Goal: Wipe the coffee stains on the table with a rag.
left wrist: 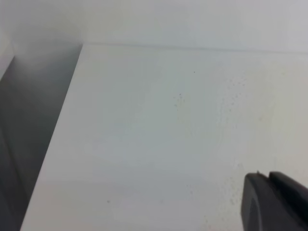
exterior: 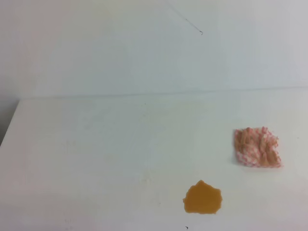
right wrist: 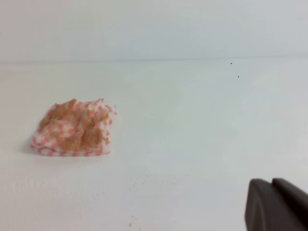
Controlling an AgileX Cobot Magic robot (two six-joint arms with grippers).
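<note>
Right of the coffee stains (exterior: 202, 198), apart, your rag (exterior: 257, 147) sits bunched on the table (exterior: 96, 159). Your right gripper (right wrist: 275, 206) is pressed together. Your left gripper is pressed together too.

Bare test bench in a lab-like room

A plain white table (exterior: 96, 159) is filling the lower frame, meeting a blank white wall (exterior: 120, 48) across the top; one coffee stains (exterior: 202, 198) blotch and a checked rag (exterior: 257, 147) are lying at lower right, nothing homely is showing.
</note>
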